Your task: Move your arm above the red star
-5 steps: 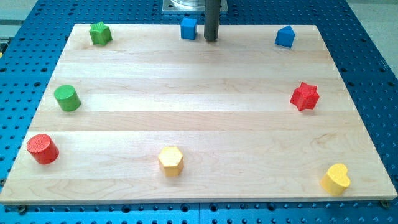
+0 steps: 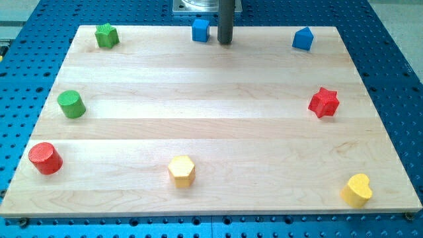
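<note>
A pale wooden board [image 2: 211, 132] is seen laid on a blue perforated table [image 2: 403, 79], with small blocks spread around its edges. At the view's left, a red cylinder [image 2: 45, 158] is found near the bottom corner, a green cylinder [image 2: 71, 104] stands above it along the left edge, and a green star [image 2: 106, 35] is placed near the top left corner. Further right, a yellow hexagon [image 2: 181, 170] is set close to the bottom edge. At the view's top, a blue cube [image 2: 200, 30] is seen, and my tip [image 2: 225, 43] is planted just beside it on its right, apart from it by a narrow gap. No jaws are carried by the rod, so no jaw state can be given. Further right along the top edge, a blue triangular block [image 2: 303, 39] is found. The red star [image 2: 324, 102] is located near the right edge, at about mid-height, well apart from my tip. A yellow heart [image 2: 357, 190] is seen in the bottom right corner.
</note>
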`<state>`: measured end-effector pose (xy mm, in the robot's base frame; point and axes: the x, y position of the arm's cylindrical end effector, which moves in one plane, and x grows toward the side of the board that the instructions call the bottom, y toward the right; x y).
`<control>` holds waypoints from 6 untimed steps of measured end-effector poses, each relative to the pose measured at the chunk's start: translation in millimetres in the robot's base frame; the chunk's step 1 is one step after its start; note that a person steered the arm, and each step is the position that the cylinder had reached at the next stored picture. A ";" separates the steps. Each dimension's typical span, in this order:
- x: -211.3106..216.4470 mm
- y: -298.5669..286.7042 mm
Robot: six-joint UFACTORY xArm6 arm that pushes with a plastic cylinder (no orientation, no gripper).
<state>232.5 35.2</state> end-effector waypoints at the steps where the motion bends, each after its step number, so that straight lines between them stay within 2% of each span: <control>1: 2.8 0.2; 2: 4.5 0.2; 3: 68.6 4.9; 4: 88.0 2.1; 6: 95.8 -5.1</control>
